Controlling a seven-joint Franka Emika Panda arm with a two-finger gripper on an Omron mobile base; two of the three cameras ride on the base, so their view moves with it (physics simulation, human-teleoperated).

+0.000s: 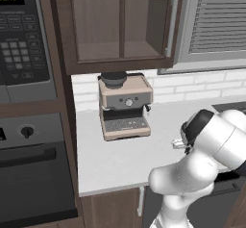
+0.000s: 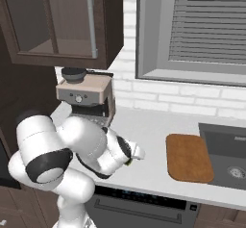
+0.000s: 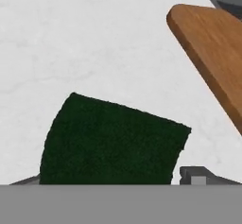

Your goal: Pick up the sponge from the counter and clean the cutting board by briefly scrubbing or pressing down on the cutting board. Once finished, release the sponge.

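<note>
We see the gripper [image 3: 113,183] apart around the dark green sponge block [image 3: 113,140] on the pale stone worktop [image 3: 71,38]; a skewed close may squeeze it out.

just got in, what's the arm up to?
The arm is bent low over the counter, its gripper right at the dark green sponge, which lies on the counter between the finger tips. Whether the jaws have closed on it can't be told. The cutting board sits bare beside the sink, not yet scrubbed.
</note>
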